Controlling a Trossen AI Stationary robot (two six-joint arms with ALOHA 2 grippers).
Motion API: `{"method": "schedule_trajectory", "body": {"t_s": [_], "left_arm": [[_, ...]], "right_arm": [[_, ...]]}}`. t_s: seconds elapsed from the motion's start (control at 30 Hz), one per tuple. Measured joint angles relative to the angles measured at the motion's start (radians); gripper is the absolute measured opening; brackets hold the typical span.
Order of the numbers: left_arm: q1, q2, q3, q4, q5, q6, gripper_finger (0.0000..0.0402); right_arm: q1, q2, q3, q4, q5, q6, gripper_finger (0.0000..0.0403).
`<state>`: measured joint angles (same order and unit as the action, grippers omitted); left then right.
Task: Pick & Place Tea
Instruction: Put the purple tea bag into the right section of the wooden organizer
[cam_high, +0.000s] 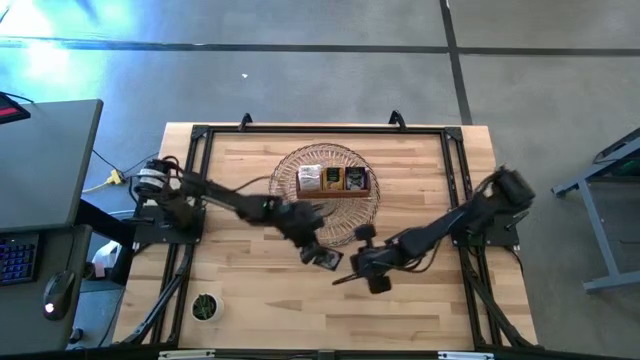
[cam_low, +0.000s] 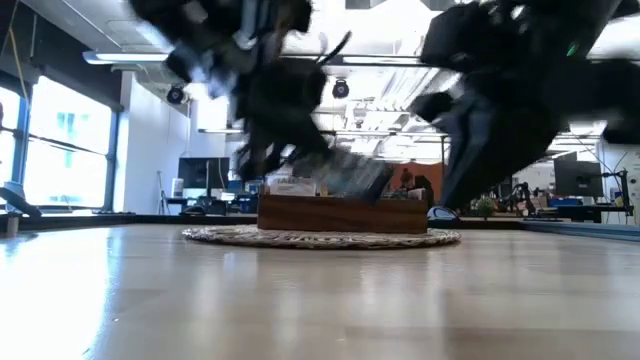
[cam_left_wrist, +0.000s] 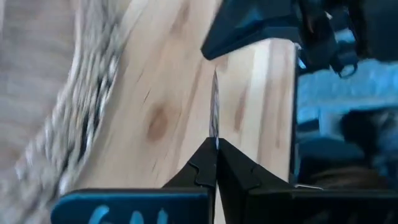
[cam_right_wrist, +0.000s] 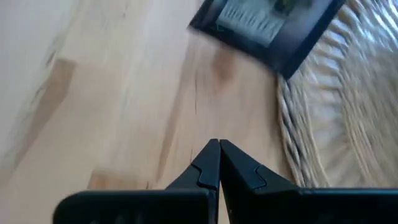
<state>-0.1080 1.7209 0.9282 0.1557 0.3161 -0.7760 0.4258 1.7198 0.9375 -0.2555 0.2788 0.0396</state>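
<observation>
One dark tea sachet (cam_high: 326, 258) is the piece that matters to you now. It is just off the near rim of the wicker basket (cam_high: 284, 168), above the bare table (cam_high: 250, 300), between the two grippers. The rest of the tea (cam_high: 322, 178) stands in the wooden box (cam_high: 336, 193), which rests inside the basket.

Expect the sachet to behave like a scrap of paper. It will be nearly weightless and flat, easy to bend or crease, and liable to swing or slip if pinched too lightly. Your best hold is probably on a free edge or corner, with the fingers closed across its thin side. Any push against the table would likely just slide it.

Your left gripper (cam_left_wrist: 216, 146) has its fingers pressed together, and a thin sliver rises straight out from between them. That sliver reads as the sachet seen edge-on, so you appear to have it by its lower edge. The hold looks shallow, so I would move gently.

Your right gripper (cam_right_wrist: 219, 146) is close beside the left one, over the table in front of the basket. Its fingers are closed tip to tip with nothing between them. It faces the sachet's dark face and pale label but touches nothing you can see.
</observation>
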Motion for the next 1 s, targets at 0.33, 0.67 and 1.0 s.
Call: {"method": "schedule_trajectory", "body": {"t_s": [0.33, 0.67, 1.0], "left_arm": [[0.161, 0.054, 0.652, -0.878, -0.275, 0.598, 0.0000], [0.300, 0.213, 0.964, -1.027, -0.317, 1.037, 0.0000], [0.352, 0.425, 1.117, -1.014, -0.238, 1.260, 0.0000]], "right_arm": [[0.001, -0.376, -0.260, 0.005, -0.050, 0.157, 0.0005], [-0.002, -0.831, -0.569, 0.156, -0.071, 0.172, 0.0003], [-0.002, -1.092, -0.696, 0.171, -0.007, 0.132, 0.0006]]}}
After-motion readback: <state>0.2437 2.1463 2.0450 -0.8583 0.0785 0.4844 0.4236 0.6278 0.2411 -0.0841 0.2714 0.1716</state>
